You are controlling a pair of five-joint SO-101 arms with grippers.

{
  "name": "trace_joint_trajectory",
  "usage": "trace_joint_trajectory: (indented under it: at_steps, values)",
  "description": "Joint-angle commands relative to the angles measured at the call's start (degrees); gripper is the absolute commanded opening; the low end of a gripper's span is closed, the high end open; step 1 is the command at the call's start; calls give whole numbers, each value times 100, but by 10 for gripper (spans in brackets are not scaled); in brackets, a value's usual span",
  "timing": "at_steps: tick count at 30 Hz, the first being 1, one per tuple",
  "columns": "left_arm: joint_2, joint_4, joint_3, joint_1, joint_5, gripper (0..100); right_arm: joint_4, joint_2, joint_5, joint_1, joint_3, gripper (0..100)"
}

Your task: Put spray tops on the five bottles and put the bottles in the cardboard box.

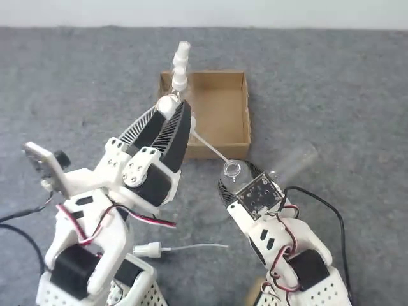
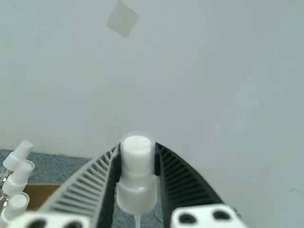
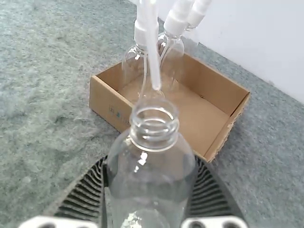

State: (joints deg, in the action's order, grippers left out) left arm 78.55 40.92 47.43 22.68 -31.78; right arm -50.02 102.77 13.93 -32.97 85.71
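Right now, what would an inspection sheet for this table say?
Surface: grey carpet-like mat.
Job's things: cardboard box holding three topped bottles; open bottle; spray top, its tube near that bottle's mouth; spare spray top and another clear bottle lying on the mat.
Clutter: nothing seen.
Claws: left claw shut on the spray top; right claw shut on the open bottle.
Cables: black cable beside the right arm; red and white wires on the left arm.
Surroundings: white wall.

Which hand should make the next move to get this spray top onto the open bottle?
Left: the left hand grips the spray top, its tube tip just at the mouth of the bottle that the right hand holds. Lowering likely suffices.
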Motion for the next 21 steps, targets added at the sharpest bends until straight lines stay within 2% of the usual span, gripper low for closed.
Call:
trace_joint_trajectory:
  at_steps: [1,21]
  values:
    - [26,-26,-127,35,0,12,163,119,70,-48,-62,30]
    - [26,-26,699,44,9,12,163,119,70,-48,-70,30]
